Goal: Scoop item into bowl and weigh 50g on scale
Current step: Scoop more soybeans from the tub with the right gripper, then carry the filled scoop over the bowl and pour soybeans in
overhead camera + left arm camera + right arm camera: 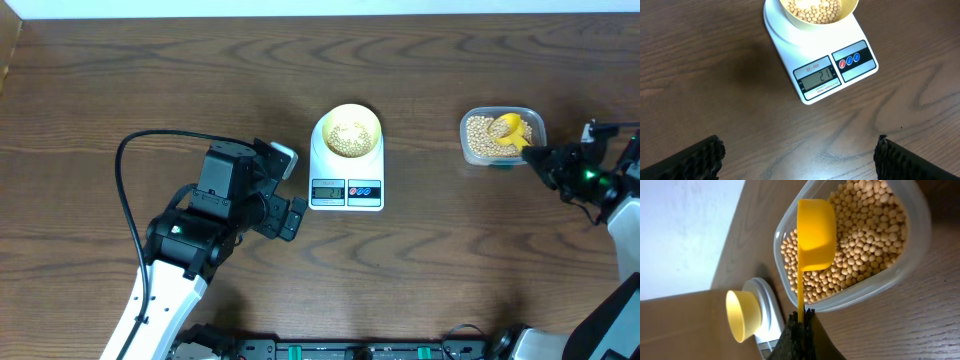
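**Loading the scoop for a controlled top-up**

Pinching the thin handle of the yellow scoop (816,230), our right gripper (801,317) is pressed tight. The scoop's cup lies over the beans (865,235) in the clear tub (890,282) at the upper right of the overhead frame. The bowl (325,128) sits on the scale (790,45) at frame centre, partly filled. The display (817,77) shows a reading we judge well short of target. Our left gripper (799,157) hangs spread wide and empty, below and left of the scale and apart from it.

To do this well, we should dip the cup's lip under the beans, draw it through, and level it before lifting. That way nothing rolls off onto the table on the way left. We must keep the handle square in the pinch, since it is thin and could twist. Over the bowl we should tip slowly, and take smaller loads as the reading nears target.
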`<state>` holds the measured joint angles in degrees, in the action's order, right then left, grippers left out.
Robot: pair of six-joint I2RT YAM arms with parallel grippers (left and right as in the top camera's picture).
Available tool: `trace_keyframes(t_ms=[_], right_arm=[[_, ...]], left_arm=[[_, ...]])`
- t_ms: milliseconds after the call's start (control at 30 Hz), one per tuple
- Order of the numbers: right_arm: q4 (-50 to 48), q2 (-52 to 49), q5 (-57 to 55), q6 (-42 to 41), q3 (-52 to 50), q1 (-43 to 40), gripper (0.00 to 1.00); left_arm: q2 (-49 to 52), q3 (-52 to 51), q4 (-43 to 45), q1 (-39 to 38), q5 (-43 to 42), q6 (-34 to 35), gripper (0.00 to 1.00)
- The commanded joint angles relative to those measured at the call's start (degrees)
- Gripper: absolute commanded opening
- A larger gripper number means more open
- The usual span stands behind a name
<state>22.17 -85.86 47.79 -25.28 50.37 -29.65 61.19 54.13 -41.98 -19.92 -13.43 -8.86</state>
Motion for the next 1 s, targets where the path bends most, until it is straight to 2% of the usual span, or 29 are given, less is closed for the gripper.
trace_keyframes(t_ms=[0,467,667,833,967], right_arm=[[-0.2,-0.3,5.8,-1.5,-0.5,-1.9,0.01],[-0.1,-0.3,21.0,-3.4,-0.5,-8.0,0.01],[-0.2,-0.3,27.5,-4.1,-0.5,-7.8,0.01],[-0.2,-0.3,27.8,-8.4,-0.5,-6.5,0.01],[-0.3,-0.3,27.8,-8.7,-0.5,-3.3,0.01]], left_arm=[[0.2,0.1,0.0,0.2,-0.5,-0.1,0.98],[0.2,0.1,0.0,0.2,-0.5,-0.1,0.98],[0.2,0.1,0.0,0.2,-0.5,-0.1,0.98],[0.2,0.1,0.0,0.2,-0.5,-0.1,0.98],[0.2,0.1,0.0,0.2,-0.5,-0.1,0.98]])
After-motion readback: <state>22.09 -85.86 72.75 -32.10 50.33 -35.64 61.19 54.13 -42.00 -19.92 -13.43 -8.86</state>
